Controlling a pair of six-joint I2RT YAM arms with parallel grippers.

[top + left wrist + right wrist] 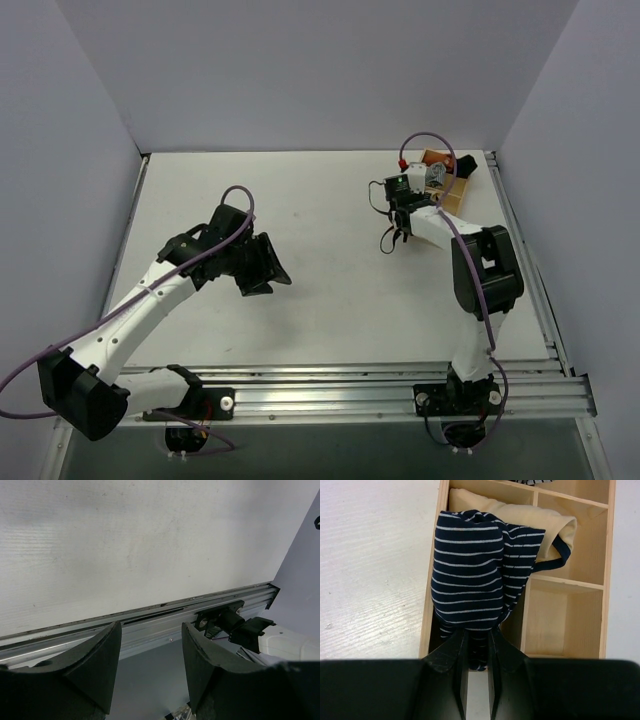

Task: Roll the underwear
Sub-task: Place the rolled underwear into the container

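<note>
The underwear (470, 570) is dark navy cloth with thin light stripes. My right gripper (477, 650) is shut on its lower end and holds it bunched, hanging over the left side of a wooden divided box (431, 605). In the top view the right gripper (428, 186) is at the box (452, 188) at the table's far right, and the underwear there is hidden behind the gripper and arm. My left gripper (262, 265) is open and empty above the middle-left of the table; its jaws (150, 645) stand wide apart, facing the near rail.
A cream cloth (540, 517) lies in the box behind the underwear, with a dark strap loop (561, 555) beside it. The box's right compartments (565, 625) show bare wood. The aluminium rail (150, 617) runs along the table's near edge. Grey walls enclose three sides.
</note>
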